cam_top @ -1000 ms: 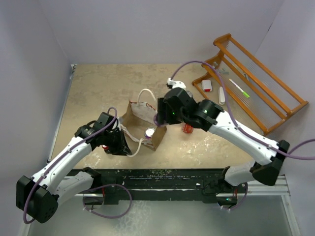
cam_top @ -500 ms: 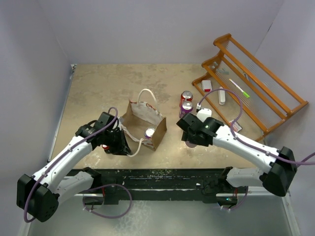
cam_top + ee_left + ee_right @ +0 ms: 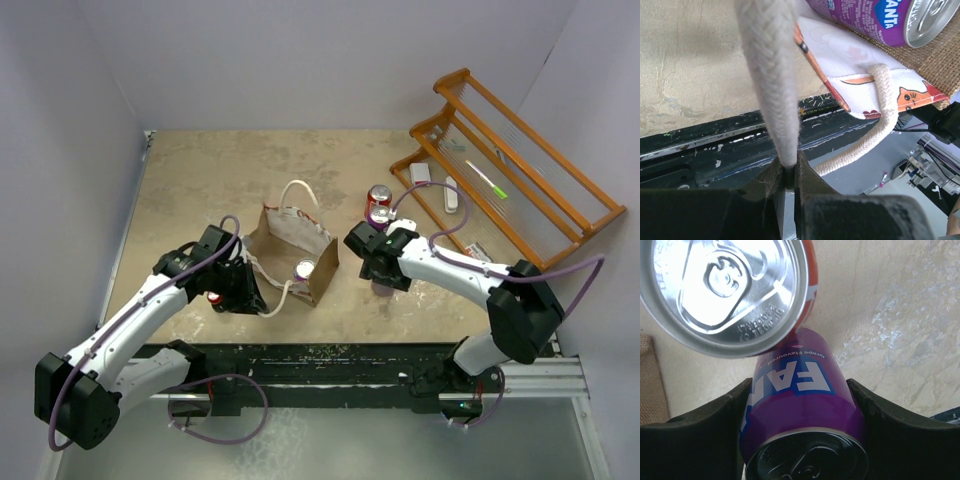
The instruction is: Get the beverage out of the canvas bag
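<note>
The canvas bag [image 3: 285, 240] stands open at mid-table, with a purple can [image 3: 304, 269] inside its near right corner. That can [image 3: 875, 20] and the bag's white printed face [image 3: 860, 65] also show in the left wrist view. My left gripper [image 3: 243, 290] [image 3: 787, 170] is shut on the bag's white rope handle [image 3: 770, 75]. My right gripper [image 3: 385, 280] [image 3: 799, 390] is just right of the bag, pointing down, shut on a purple grape can [image 3: 800, 405] [image 3: 384, 292] standing upright on the table. An orange-red can [image 3: 735, 290] stands right beside it.
A red can [image 3: 379, 195] and a purple can [image 3: 380, 213] stand behind my right gripper. A wooden rack [image 3: 520, 170] fills the far right, with a small white box [image 3: 420, 173], a white bar [image 3: 450, 193] and a green pen [image 3: 487, 180]. A black rail [image 3: 330, 355] runs along the near edge.
My right gripper left the bag's opening, moved right and came down beside the bag with the purple can. Its forearm then swung lower. The left gripper and bag stayed still.
</note>
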You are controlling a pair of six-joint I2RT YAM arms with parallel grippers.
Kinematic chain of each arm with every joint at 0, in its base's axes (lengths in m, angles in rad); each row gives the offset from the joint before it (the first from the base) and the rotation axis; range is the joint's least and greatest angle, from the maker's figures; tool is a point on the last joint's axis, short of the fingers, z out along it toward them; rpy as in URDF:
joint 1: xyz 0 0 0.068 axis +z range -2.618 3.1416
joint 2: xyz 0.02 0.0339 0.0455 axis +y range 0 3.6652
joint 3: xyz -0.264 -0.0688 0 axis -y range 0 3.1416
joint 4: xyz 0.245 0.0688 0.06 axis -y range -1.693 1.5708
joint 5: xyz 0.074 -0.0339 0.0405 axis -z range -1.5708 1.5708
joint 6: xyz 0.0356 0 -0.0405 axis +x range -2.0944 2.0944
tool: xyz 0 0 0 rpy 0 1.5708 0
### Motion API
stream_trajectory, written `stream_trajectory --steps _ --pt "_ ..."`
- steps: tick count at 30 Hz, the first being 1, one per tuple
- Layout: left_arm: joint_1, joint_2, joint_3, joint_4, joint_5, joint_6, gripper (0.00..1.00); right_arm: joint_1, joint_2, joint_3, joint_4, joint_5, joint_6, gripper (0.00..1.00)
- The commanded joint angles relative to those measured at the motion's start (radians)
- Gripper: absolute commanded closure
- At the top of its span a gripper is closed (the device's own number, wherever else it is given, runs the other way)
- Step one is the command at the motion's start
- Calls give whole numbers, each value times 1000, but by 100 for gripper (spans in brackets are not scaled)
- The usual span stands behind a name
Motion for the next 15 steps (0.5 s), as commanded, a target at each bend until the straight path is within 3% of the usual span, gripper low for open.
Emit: stream_trajectory --steps 1,11,15 --pt "3 9 47 -16 0 38 100 -11 13 36 48 64 8 100" --pt "3 18 46 -18 1 42 100 -21 55 31 53 81 12 100" --pt "3 17 39 -15 4 37 100 -22 54 15 57 68 16 89"
